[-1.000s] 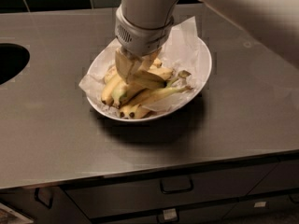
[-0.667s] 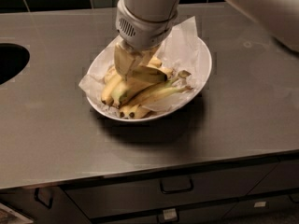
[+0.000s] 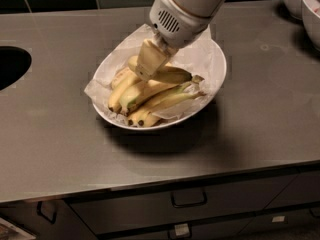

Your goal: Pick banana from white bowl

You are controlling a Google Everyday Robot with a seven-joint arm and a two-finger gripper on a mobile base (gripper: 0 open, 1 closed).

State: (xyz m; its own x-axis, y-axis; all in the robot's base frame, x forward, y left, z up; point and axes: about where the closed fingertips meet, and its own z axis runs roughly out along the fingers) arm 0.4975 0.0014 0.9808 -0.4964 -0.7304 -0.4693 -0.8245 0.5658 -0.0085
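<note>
The white bowl (image 3: pixel 216 84), wide, shallow and lined with crumpled white paper, sits in the middle of the dark counter. Several bananas lie in it. The curved yellow-green banana (image 3: pixel 172 75) lies on top of the pile, toward the back. Straighter, paler bananas (image 3: pixel 150 101) lie in front of it. My gripper (image 3: pixel 146 64) comes down from the upper right, and its cream fingers grip the curved banana around its middle. The part of that banana under the gripper is hidden.
A dark round sink opening (image 3: pixel 10 66) is cut into the counter at the far left. Two more white bowls (image 3: pixel 306 9) stand at the far right back corner. Drawers with handles (image 3: pixel 189 199) run below the counter's front edge. A dark tiled wall runs behind.
The arm has swung a little up and to the right, so more of the bowl's left side shows. The gripper stays over the banana pile. The curved banana has moved up with the gripper.
</note>
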